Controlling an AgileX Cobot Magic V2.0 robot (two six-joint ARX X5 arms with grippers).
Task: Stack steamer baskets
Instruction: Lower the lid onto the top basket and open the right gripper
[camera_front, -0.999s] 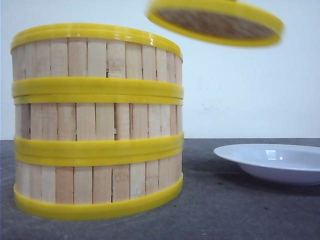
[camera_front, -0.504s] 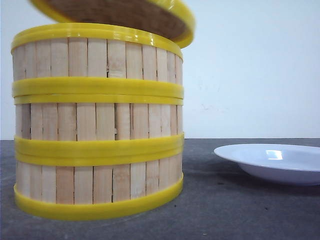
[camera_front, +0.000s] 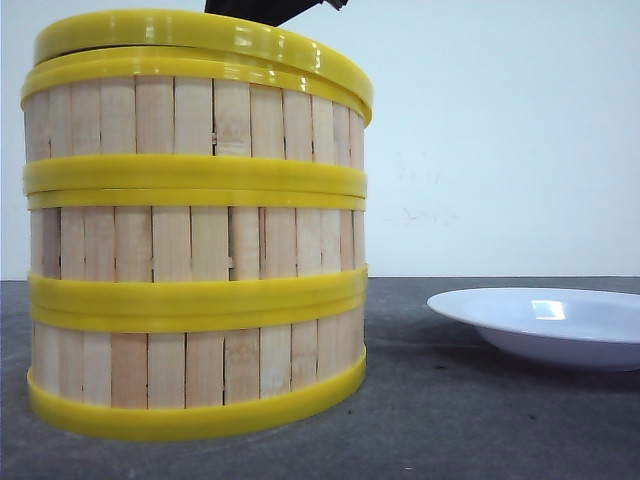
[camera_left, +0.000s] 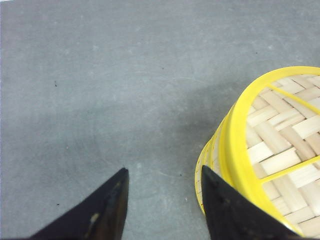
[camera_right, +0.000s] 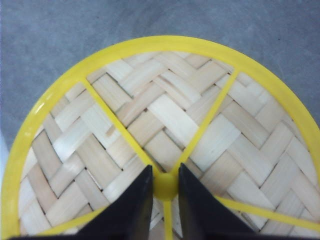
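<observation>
Three steamer baskets (camera_front: 195, 250) stand stacked at the table's nine o'clock side, the white plate (camera_front: 545, 325) at three o'clock, and the woven lid (camera_right: 165, 135) sits on top, seemingly slightly askew. The right gripper (camera_right: 165, 187) pinches the lid's yellow knob (camera_right: 165, 186), while the left gripper (camera_left: 165, 200) hangs empty and spread beside the stack. Letting go while the lid is tilted could leave it unseated or sliding off.

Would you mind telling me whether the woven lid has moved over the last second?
Yes. The lid travelled left and down from above the plate onto the stacked steamer baskets, held at its knob by the right claw.
</observation>
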